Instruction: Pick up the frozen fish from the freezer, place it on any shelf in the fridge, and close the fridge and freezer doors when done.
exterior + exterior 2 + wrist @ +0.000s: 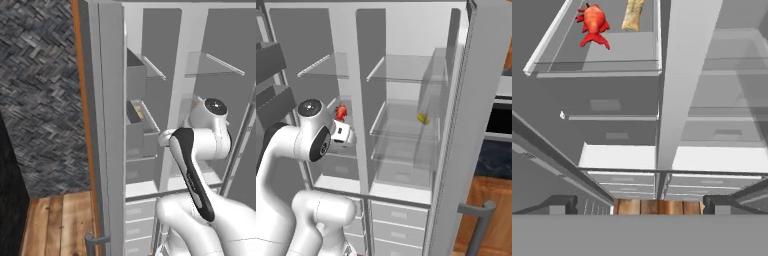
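The fish (593,25) lies on a glass shelf in the freezer (602,65), red-orange, with a beige lump (633,14) just beside it. From the right base view we see it as a red spot (341,112) behind the arm's wrist, left of the unit's centre post (358,100). Below it sit pale drawers (607,106). In the fridge (406,100), right of the post, the top shelf (406,70) is bare, and a yellow-green item (423,118) rests on a lower one. Both doors stand open; the fridge door (466,130) fills the right edge of the right base view, the freezer door (107,125) the middle of the left one.

Our pincer (640,204) holds nothing. Its fingertips (562,202) stand wide apart at the bottom of the hand view, well short of the fish.

We judge the step in hand to be the reach for the fish, with the grasp not yet made. The next move calls for bringing the hand up and in over the freezer shelf, straddling the fish without nudging the lump, then closing on it.
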Tool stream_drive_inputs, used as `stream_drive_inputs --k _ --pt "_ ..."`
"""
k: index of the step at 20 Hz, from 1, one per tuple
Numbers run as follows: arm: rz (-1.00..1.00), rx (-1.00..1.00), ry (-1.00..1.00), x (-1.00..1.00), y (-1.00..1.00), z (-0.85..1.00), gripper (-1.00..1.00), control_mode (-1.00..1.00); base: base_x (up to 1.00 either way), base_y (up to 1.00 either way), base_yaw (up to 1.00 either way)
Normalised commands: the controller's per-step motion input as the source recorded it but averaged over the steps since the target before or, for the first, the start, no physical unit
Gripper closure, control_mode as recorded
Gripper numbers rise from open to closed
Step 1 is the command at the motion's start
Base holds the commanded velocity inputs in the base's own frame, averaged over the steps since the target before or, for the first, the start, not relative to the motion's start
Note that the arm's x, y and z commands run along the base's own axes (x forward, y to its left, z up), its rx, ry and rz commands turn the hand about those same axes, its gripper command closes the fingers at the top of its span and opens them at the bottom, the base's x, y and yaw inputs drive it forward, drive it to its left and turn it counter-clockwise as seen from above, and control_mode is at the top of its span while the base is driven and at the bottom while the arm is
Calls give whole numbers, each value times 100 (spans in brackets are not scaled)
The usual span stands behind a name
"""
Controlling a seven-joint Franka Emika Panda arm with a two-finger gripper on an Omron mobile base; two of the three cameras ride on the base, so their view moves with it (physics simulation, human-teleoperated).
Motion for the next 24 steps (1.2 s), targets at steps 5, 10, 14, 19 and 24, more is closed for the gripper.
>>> stream_drive_inputs --k 5,10,14,19,24 --pt "0 0 0 0 0 0 -100 100 36 23 0" --pt "0 0 0 0 0 0 -100 100 31 34 0" --pt "0 0 0 0 0 0 -100 100 29 35 0" --pt "0 0 0 8 9 0 -100 -100 14 11 0" --pt "1 0 -4 42 39 0 -100 -100 0 0 0"
